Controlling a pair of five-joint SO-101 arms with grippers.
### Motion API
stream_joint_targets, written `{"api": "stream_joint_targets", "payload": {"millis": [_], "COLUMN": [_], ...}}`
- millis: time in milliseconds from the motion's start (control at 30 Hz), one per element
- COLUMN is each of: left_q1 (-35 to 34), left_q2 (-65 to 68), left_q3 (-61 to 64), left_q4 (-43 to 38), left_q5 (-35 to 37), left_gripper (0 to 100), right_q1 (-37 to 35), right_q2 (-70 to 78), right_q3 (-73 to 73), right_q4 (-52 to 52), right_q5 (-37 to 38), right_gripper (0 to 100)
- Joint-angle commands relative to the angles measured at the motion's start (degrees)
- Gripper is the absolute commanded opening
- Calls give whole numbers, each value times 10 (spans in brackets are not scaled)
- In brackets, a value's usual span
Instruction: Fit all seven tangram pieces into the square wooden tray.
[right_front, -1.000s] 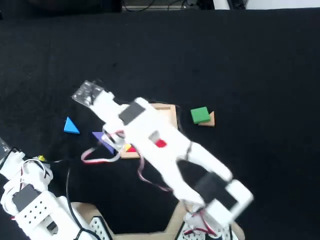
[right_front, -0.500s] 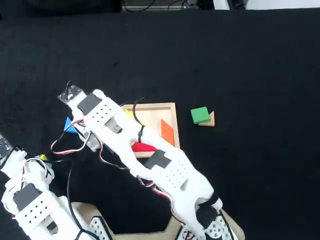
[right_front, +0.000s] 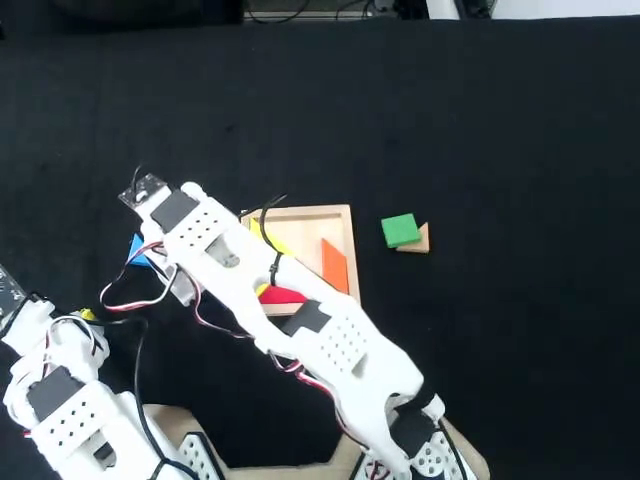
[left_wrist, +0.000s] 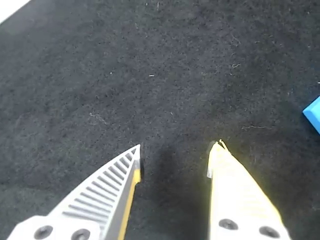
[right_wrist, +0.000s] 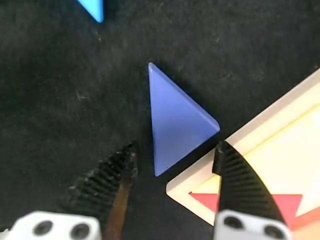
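Note:
The square wooden tray (right_front: 346, 216) holds an orange piece (right_front: 334, 265), a yellow piece (right_front: 262, 232) and a red piece (right_front: 286, 294). My right arm (right_front: 300, 320) stretches across the tray's left side. In the right wrist view my right gripper (right_wrist: 176, 148) is open, one finger on each side of a purple-blue triangle (right_wrist: 175, 120) that lies flat against the tray's corner (right_wrist: 200, 192). A light blue triangle (right_front: 136, 250) lies further left. A green square (right_front: 400, 229) rests on a tan triangle (right_front: 421, 241) right of the tray. My left gripper (left_wrist: 177, 146) hangs open over bare cloth.
The table is covered in black cloth. My left arm (right_front: 55, 385) sits at the lower left corner, with loose cables (right_front: 140, 300) between the two arms. A blue piece's edge (left_wrist: 313, 112) shows in the left wrist view.
My right arm has swung left and lower, uncovering most of the tray and covering the purple-blue triangle in the high view. The left arm has barely moved.

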Motion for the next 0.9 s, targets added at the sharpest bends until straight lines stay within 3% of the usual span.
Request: {"api": "stream_joint_targets", "payload": {"millis": [0, 433, 667, 867], "left_q1": [7, 7, 7, 7], "left_q2": [-6, -6, -6, -6], "left_q3": [-4, -4, -4, -4], "left_q4": [-9, -9, -10, -10], "left_q5": [-5, -5, -5, -5], "left_gripper": [221, 221, 221, 221], "right_q1": [-5, 8, 20, 20], "right_q2": [5, 6, 7, 7], "right_q3": [-37, -45, -45, -43], "right_q4": [-25, -39, -39, -40], "right_q5": [33, 77, 190, 231], "right_gripper": [238, 237, 237, 234]}}
